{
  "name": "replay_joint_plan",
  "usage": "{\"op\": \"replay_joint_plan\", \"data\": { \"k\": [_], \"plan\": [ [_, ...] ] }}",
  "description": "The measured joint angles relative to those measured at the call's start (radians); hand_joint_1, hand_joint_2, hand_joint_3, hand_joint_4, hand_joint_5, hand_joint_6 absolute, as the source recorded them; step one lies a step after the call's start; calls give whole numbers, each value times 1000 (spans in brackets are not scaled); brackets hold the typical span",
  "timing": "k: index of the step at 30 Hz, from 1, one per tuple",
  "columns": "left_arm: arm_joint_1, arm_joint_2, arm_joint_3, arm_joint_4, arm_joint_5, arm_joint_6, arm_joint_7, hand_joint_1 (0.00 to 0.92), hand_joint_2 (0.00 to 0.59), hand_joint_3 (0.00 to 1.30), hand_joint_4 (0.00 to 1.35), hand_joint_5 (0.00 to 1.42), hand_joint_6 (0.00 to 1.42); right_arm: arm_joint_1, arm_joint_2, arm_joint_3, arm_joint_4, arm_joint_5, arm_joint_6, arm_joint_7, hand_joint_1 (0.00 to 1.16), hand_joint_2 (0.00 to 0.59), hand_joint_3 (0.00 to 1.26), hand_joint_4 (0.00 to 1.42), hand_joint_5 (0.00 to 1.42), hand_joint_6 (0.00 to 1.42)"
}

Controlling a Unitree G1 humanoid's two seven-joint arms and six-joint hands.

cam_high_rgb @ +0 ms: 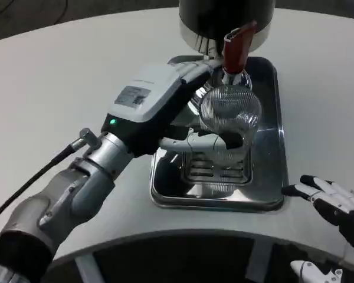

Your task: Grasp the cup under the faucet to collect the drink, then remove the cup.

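Note:
A clear ribbed cup (230, 115) stands on the steel drip tray (265, 194), right under the faucet with its red-brown tap handle (237, 46). My left hand (192, 112) reaches in from the left and grips the cup, its fingers (194, 142) wrapped around the cup. The black and silver dispenser (224, 20) rises behind the faucet. My right hand (333, 200) hovers near the table's front right edge, fingers apart and holding nothing. Whether liquid is in the cup cannot be told.
A slotted grate (215, 171) lies in the tray in front of the cup. The white table (53, 76) stretches to the left and back. A black cable (29, 180) runs along my left forearm.

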Motion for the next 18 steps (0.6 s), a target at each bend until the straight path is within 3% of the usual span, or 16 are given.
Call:
{"op": "replay_joint_plan", "data": {
  "k": [13,18],
  "plan": [
    [128,69,127,-185,-102,-39,-27,54,39,228,43,248,316,-34,-6,14,13,1,21,0,490,420,166,34,26,0],
    [209,90,198,-311,-173,-40,-68,8,69,201,142,304,351,-44,-7,23,19,0,22,0,490,420,172,41,26,0]
  ]
}}
